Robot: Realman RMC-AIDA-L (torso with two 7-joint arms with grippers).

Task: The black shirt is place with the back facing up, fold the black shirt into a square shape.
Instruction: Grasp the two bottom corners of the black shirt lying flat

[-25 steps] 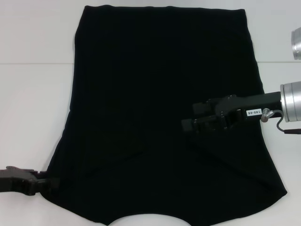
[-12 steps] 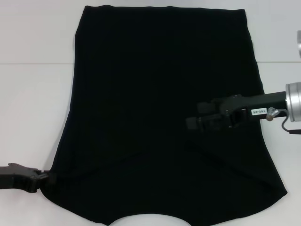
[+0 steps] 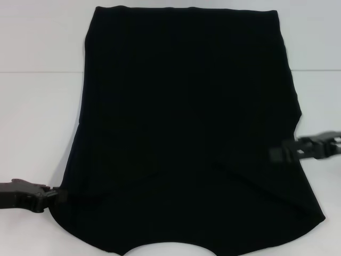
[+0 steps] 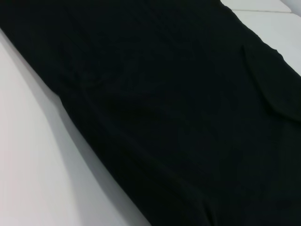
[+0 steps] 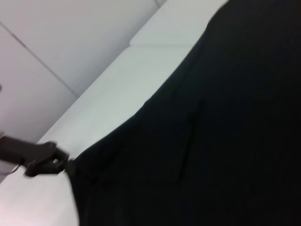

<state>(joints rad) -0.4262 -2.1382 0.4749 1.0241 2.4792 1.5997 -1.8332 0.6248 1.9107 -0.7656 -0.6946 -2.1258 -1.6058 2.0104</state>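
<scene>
The black shirt [image 3: 186, 106] lies flat on the white table [image 3: 37, 117], with its curved neckline at the near edge. It is narrower at the far end and wider near me. My left gripper [image 3: 56, 198] is low at the shirt's near left edge and touches the fabric. It also shows in the right wrist view [image 5: 61, 165], at the cloth's edge. My right gripper [image 3: 277, 154] is over the shirt's right edge, about halfway down. The left wrist view is filled with the shirt [image 4: 178, 94], with a fold line across it. The shirt also shows in the right wrist view [image 5: 225, 117].
White table shows on both sides of the shirt and beyond its far edge. A seam in the table [image 3: 32, 72] runs across at the back. A pale wall [image 5: 70, 37] rises past the table in the right wrist view.
My right gripper has pulled back to the right, from over the shirt's middle to its right edge. My left gripper stays at the near left edge, shifted only slightly. The shirt lies the same.
</scene>
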